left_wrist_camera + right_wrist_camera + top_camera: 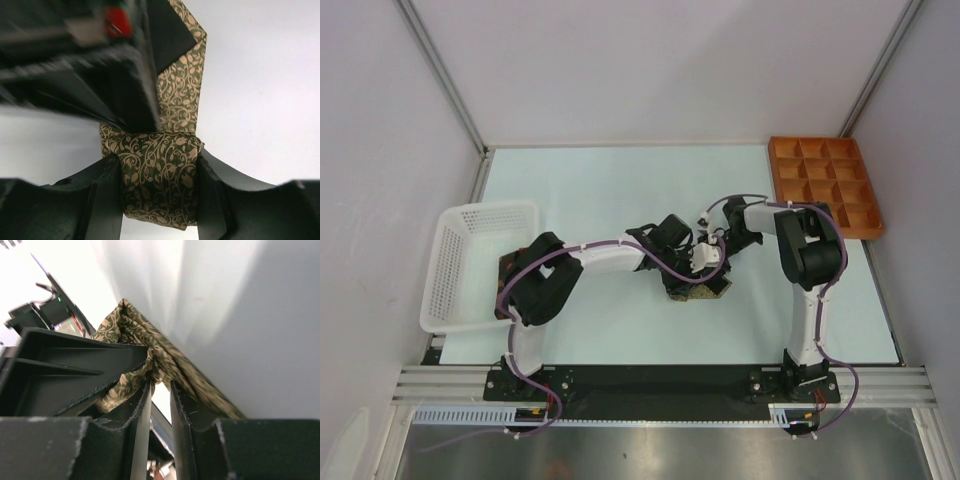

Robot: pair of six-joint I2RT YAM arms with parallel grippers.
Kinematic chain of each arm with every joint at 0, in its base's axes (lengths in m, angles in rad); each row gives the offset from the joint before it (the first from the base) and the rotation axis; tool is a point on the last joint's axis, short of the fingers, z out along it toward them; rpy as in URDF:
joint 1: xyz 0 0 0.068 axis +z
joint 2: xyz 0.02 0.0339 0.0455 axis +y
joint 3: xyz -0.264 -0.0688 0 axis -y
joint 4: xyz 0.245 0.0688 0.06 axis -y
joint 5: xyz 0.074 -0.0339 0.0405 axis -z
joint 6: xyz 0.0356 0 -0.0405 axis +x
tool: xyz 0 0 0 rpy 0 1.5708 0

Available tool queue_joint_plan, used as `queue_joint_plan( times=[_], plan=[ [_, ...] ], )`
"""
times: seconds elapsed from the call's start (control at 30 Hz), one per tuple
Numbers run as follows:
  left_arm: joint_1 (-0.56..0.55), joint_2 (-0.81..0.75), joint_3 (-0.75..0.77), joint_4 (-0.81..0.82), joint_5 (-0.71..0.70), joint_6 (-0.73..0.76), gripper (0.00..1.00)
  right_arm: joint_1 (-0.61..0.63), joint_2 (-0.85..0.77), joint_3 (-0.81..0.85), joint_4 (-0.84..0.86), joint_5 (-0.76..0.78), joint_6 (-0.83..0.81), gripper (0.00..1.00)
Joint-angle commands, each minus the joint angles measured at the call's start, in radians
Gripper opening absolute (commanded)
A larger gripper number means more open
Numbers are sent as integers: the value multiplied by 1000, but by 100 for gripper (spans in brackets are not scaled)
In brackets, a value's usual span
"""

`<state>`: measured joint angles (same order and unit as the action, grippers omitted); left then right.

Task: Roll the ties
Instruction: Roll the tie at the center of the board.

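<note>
One of the ties, olive with a tan vine pattern, sits rolled up [698, 290] at the middle of the table. My left gripper [159, 192] is shut on the roll [157, 175], one finger pressed to each side. The tie's loose tail [182, 85] runs away from the roll and shows its dark lining [170, 30] at the tip. My right gripper [161, 390] stands open by a narrow gap, its tips against the folds of the tie [130, 325], with nothing between the fingers. In the top view the two grippers meet over the roll, left gripper [692, 270] and right gripper [720, 260].
A white mesh basket [490, 208] stands at the left edge of the table, partly under my left arm. An orange compartment tray [775, 170] lies at the back right corner. Grey walls close in the table on three sides.
</note>
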<state>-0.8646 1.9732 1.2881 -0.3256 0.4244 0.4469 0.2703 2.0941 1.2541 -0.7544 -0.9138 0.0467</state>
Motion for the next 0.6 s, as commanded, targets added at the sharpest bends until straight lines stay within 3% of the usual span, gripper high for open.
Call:
queue_joint_plan(
  times=[0.0,0.2,0.33,0.57],
  plan=[
    [-2,95,2,-107,-151,53,9,-23,-42,31,-43,44,-44,27],
    [-11,90,46,-167,-185,75,8,-25,-29,21,-37,24,-41,27],
    [-19,113,57,-191,-191,87,9,-85,-71,-8,-14,-71,-33,42],
    [-28,136,60,-190,-182,93,11,-109,-163,-58,-5,-166,-44,53]
  ],
)
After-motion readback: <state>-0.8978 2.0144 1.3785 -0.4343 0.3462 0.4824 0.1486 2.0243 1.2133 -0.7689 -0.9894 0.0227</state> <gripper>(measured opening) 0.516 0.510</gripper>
